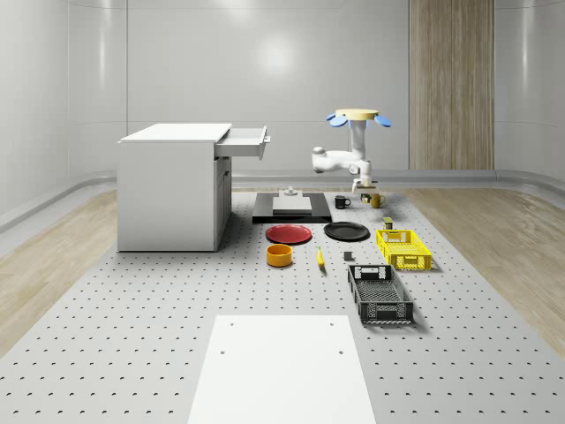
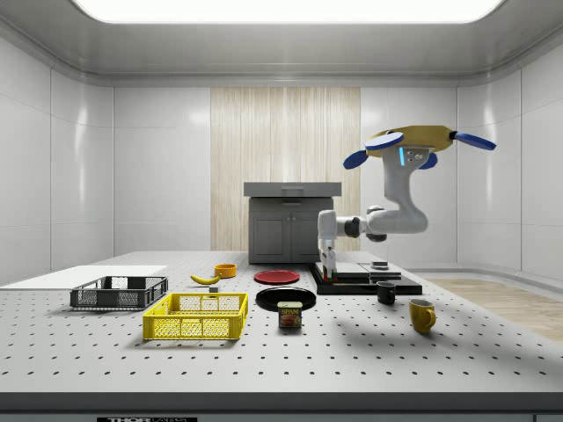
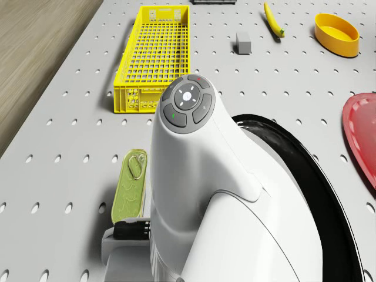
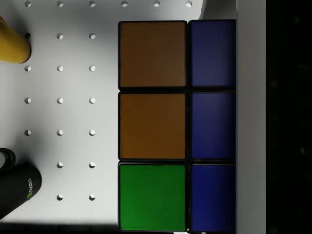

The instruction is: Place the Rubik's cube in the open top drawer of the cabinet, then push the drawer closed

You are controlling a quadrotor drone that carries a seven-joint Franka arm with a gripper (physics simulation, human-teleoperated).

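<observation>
Wrist view first, and the cube (image 4: 165, 126) is right up against the lens: orange, green and blue tiles, with the pegboard counter (image 4: 73, 112) behind it. The pincer (image 1: 360, 187) sits right at the cube. How wide it stands, or whether it is clamped on, I cannot tell, since a pale strip and a dark band cover one side. Nor can I say whether the cube rests on the counter or hangs just above it.

The drone (image 1: 360, 116) hovers above the counter, well apart from the cabinet (image 1: 172, 190), out on the side the open drawer (image 1: 244, 141) faces, with the arm folded down beneath it.

Now the worries. The cube sits off-centre in that wrist view, so a lopsided grip could let it twist or slip on the long carry to the cabinet. A yellow mug (image 4: 9, 44) and a black mug (image 4: 17, 187) stand near the cube on the same far-from-cabinet patch, and a careless lift or swing could knock either one. The drawer rides high on the cabinet, so too low an approach could bump the cube into the drawer front and nudge it shut early.
</observation>
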